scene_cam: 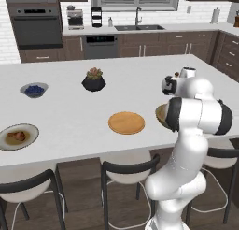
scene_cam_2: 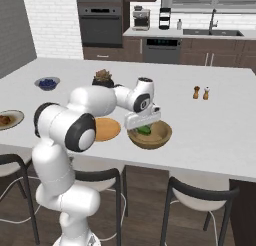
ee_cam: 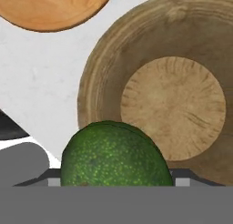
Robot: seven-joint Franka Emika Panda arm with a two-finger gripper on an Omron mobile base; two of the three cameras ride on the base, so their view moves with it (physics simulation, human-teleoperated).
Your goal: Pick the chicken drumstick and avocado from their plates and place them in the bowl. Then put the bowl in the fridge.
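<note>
I'm holding the avocado [ee_cam: 116,155] in the gripper [scene_cam_2: 143,124] above the bowl [ee_cam: 182,50]; fingertips hiding behind the fruit, grip contact unclear.

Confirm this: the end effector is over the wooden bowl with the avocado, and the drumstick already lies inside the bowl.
Not quite. The drumstick lies on its pale-rimmed dish at the counter's left in the left base view, not in the wooden bowl. The end effector is over that bowl with the avocado, as you said.
</note>
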